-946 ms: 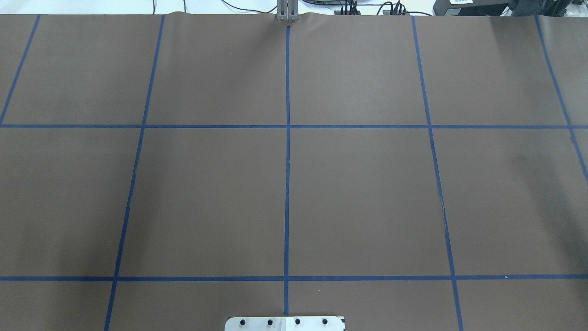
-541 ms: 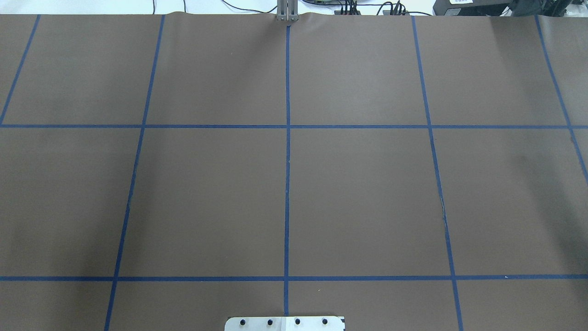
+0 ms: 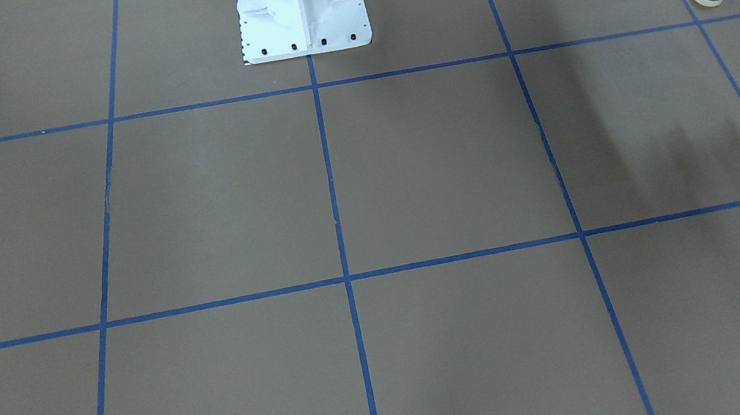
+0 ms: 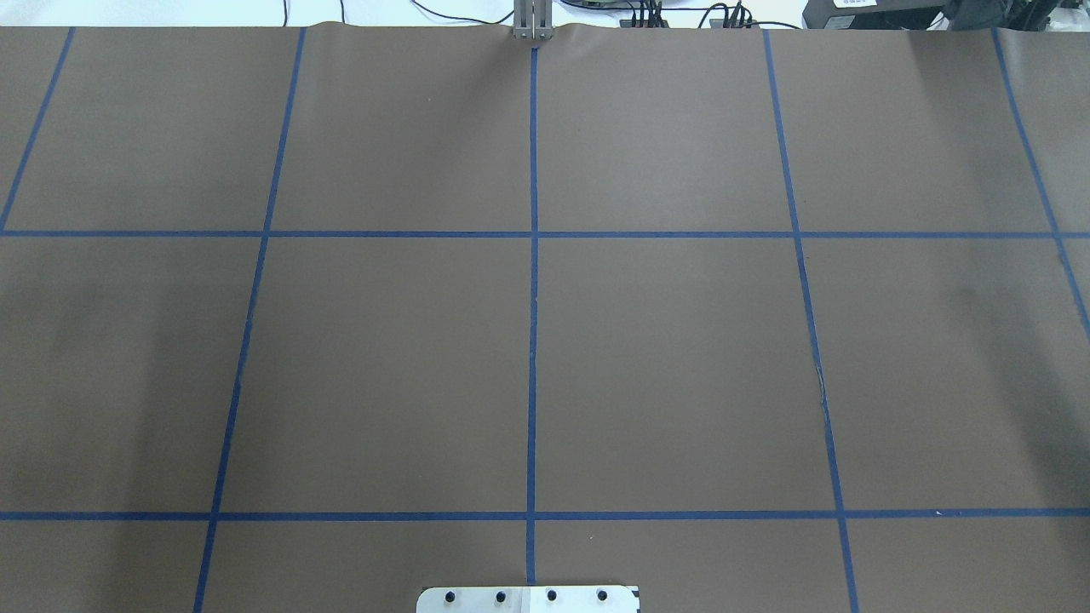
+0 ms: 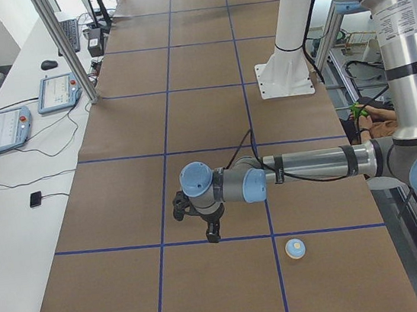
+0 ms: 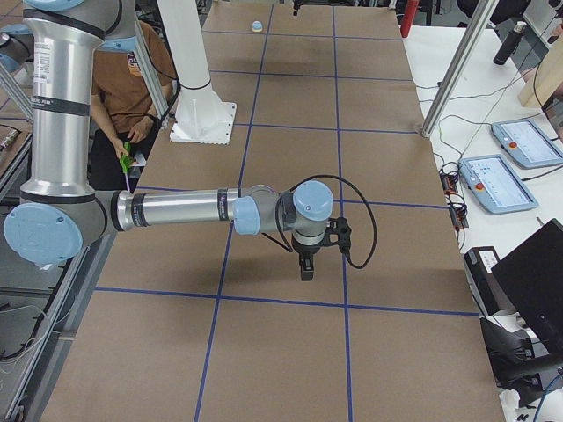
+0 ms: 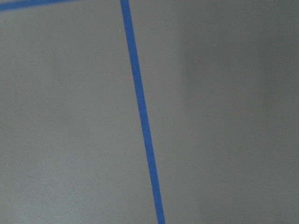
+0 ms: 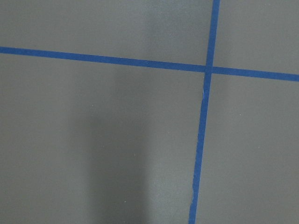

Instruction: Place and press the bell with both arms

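Brown taped table (image 5: pixel 123 206): bell (image 5: pixel 295 248) near left end effector (image 5: pixel 213 237), not touching.

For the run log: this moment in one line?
bell: on table, ungrasped | left gripper: near bell, apart | right gripper: far away | jaws: unclear

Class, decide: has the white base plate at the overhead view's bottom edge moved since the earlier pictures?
No. The base plate stays centred under the middle blue tape line, as before.
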Robot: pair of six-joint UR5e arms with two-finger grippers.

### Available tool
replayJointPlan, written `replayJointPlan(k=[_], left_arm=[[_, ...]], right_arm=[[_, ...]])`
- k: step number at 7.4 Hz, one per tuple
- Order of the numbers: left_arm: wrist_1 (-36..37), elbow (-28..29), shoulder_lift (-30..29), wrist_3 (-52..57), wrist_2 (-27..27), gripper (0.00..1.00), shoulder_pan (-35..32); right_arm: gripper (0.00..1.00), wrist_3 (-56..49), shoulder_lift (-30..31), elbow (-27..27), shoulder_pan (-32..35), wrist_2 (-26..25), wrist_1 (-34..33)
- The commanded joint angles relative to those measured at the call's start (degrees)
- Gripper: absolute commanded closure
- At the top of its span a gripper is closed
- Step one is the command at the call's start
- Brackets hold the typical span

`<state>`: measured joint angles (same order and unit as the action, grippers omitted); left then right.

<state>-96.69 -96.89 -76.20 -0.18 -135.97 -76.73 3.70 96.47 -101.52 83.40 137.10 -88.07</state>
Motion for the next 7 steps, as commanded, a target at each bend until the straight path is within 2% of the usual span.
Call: replayJointPlan(k=[1, 2, 3, 4, 7], left_arm=[[-8.6, 1.0, 7.5, -0.7, 0.8, 0.0, 5.8], [-14.5, 1.8, 11.3, -2.9, 0.9, 0.0, 7.9], [-17.0, 1.9, 13.2, -3.4, 0.8, 0.0, 11.3], [-17.0, 2.2, 13.3, -3.7, 0.8, 0.0, 15.3], [-17.6, 2.5, 14.1, -7.0, 0.8, 0.0, 20.3]], right_arm=[[0.0, -0.1, -1.6, 1.1, -2.2, -0.1, 0.1], [0.0, -0.1, -1.9, 1.8, -3.3, -0.3, 1.7], [0.0, -0.1, -1.9, 3.1, -3.4, -0.3, 4.3], [0.0, -0.1, -2.0, 4.2, -3.7, -0.3, 6.2], [0.0, -0.1, -2.0, 4.2, -4.6, -0.2, 7.6]])
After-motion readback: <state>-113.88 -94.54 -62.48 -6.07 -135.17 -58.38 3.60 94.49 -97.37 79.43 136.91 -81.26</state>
